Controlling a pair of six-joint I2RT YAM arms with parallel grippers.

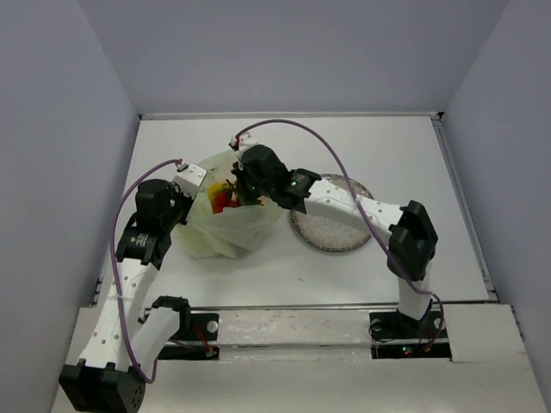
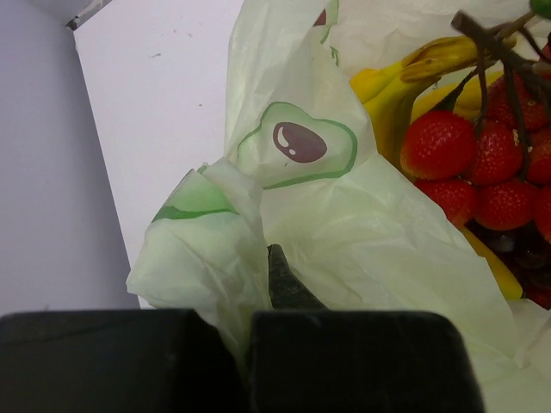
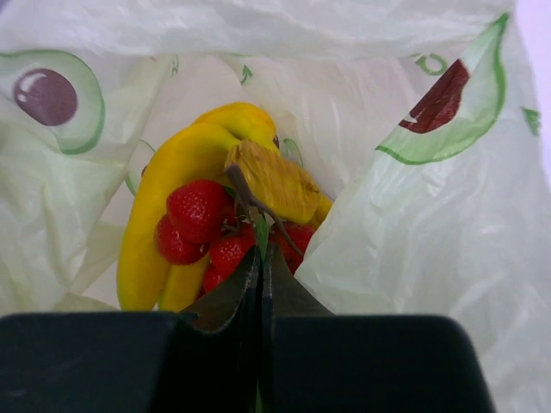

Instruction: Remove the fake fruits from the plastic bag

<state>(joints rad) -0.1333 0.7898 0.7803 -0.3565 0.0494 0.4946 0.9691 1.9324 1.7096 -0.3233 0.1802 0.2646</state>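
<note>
The plastic bag [image 1: 232, 231] lies left of centre with its mouth open. Inside it lie the fake fruits: a red berry bunch [image 3: 196, 211] with brown stems and two yellow bananas [image 3: 168, 176]. In the left wrist view the berries [image 2: 482, 163] sit over a dark grape bunch [image 2: 516, 245]. My right gripper [image 3: 261, 258] reaches into the bag [image 3: 430, 249] from above, shut, with a green leaf of the berry bunch pinched at its tips. At the bag's left rim [image 2: 207, 249] my left gripper [image 2: 263, 267] is shut on a fold of the film.
A speckled grey round plate [image 1: 331, 234] lies just right of the bag, under the right forearm. White tabletop [image 1: 387, 155] extends behind and to the right. Grey walls enclose the table on three sides.
</note>
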